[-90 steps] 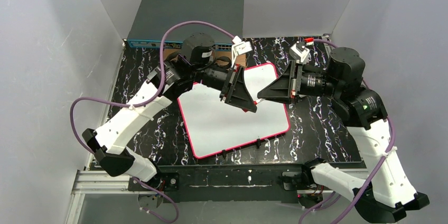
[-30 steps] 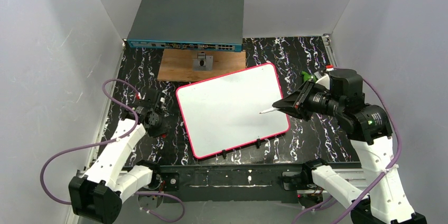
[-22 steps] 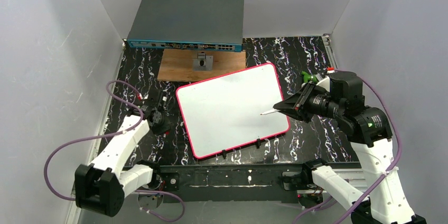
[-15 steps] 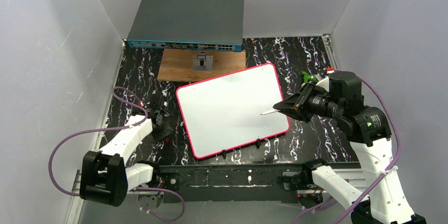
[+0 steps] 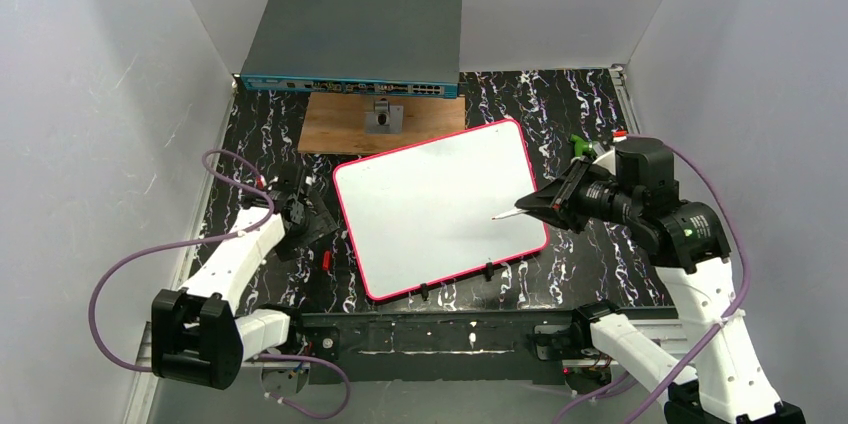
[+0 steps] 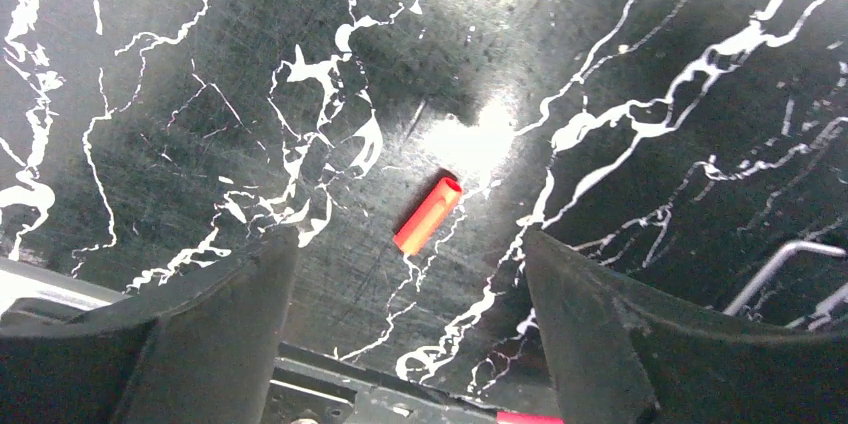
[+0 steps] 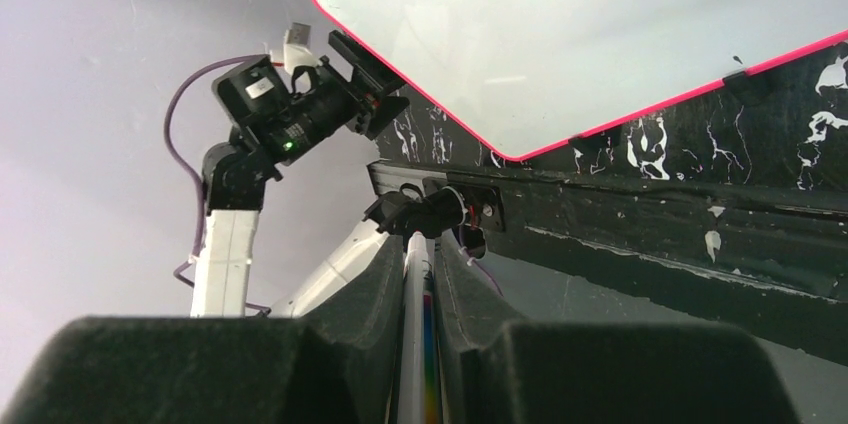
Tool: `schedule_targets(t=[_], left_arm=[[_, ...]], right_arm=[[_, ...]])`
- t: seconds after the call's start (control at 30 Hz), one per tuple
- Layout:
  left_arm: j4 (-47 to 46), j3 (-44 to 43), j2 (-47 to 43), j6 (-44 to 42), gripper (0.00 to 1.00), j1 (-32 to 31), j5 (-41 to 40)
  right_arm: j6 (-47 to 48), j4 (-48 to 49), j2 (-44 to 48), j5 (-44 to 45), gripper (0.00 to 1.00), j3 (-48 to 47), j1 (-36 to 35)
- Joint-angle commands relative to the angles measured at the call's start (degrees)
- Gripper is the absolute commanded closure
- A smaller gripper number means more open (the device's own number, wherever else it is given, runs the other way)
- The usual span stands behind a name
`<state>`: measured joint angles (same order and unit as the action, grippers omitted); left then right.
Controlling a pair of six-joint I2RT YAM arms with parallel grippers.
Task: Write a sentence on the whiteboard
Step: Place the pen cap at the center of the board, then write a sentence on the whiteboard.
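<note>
The whiteboard (image 5: pixel 430 214), white with a pink-red rim, lies tilted on the black marbled table and also shows in the right wrist view (image 7: pixel 600 34). My right gripper (image 5: pixel 533 202) is shut on a white marker (image 5: pixel 508 211) whose tip points over the board's right part; whether it touches I cannot tell. In the right wrist view the marker (image 7: pixel 413 344) runs between the closed pads of that gripper (image 7: pixel 418 244). My left gripper (image 5: pixel 315 229) stands open left of the board. A red marker cap (image 6: pixel 428 214) lies loose on the table between its spread fingers (image 6: pixel 230 314), and shows from above too (image 5: pixel 326 261).
A grey network switch (image 5: pixel 355 39) stands at the back, with a brown wooden board (image 5: pixel 335 129) carrying a small metal piece (image 5: pixel 384 117) in front of it. Black clips (image 5: pixel 487 267) sit at the whiteboard's near edge. White walls close in both sides.
The left gripper has gone from shut to open and the red cap now lies on the table under it. The left arm moved far down and sideways. The right arm with the marker has come down and shifted a little sideways.
</note>
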<state>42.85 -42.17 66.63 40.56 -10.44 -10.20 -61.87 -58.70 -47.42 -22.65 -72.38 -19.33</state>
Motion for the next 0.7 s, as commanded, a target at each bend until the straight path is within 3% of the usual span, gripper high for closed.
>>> schedule_targets(t=[0.0,0.2,0.43,0.57,0.67], left_arm=[[6.9,-4.6,-1.8,-1.0,0.21,0.3,0.5],[13.9,-14.1,-1.7,-2.6,0.24,0.4,-3.1],[19.4,-34.1,4.8,-6.1,0.26,0.3,-4.0],[20.5,-48.8,10.3,-13.9,0.26,-0.8,3.6],[16.1,-52.9,10.7,-23.7,0.22,-5.7,14.6]], right_arm=[[-1.4,7.0,-0.2,-1.9,0.99,2.4,0.1],[0.3,9.3,-5.3,-0.7,0.99,-2.2,-1.5],[4.4,10.3,-8.3,-1.2,0.99,-3.4,-2.0],[8.0,10.5,-9.5,-2.0,0.99,-5.1,-2.0],[10.4,11.5,-9.2,-3.8,0.99,-4.2,-2.0]])
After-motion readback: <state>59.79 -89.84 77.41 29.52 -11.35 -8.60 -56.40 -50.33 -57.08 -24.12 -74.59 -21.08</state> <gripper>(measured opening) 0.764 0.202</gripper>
